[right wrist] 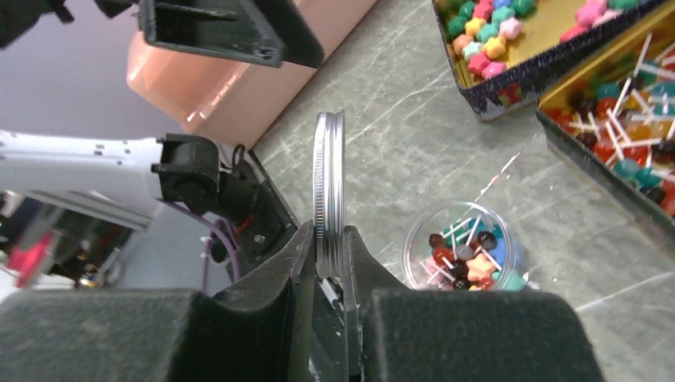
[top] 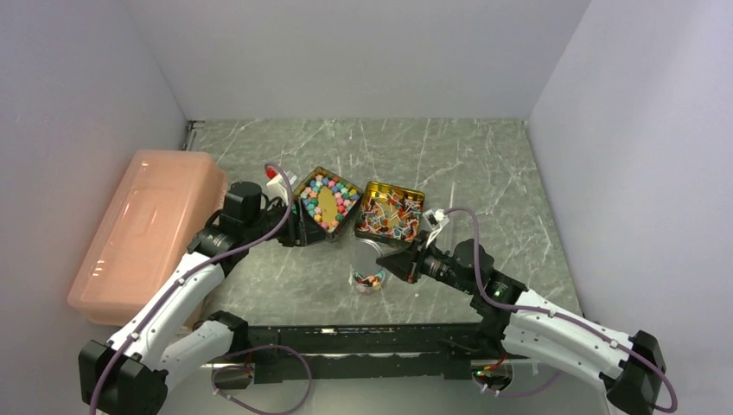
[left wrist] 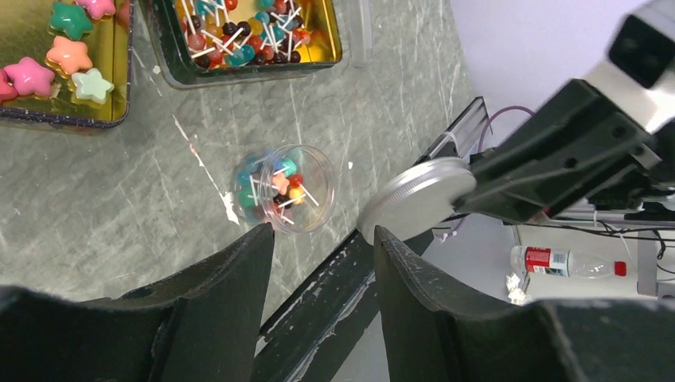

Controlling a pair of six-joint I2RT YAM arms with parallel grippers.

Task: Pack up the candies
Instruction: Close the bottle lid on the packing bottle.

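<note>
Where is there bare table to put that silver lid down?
The lid would fit on bare table behind both tins, up to the back wall, or right of the lollipop tin toward the side wall. Crowded around the jar, hemmed by the star tin, left arm and right arm.

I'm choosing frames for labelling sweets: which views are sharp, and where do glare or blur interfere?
Top external: the jar shows its candies too small to resolve; glare streaks the pink box. Left wrist: candies crisp, dark jaws fill the foreground. Right wrist: lid sharp, left background blurred.
</note>
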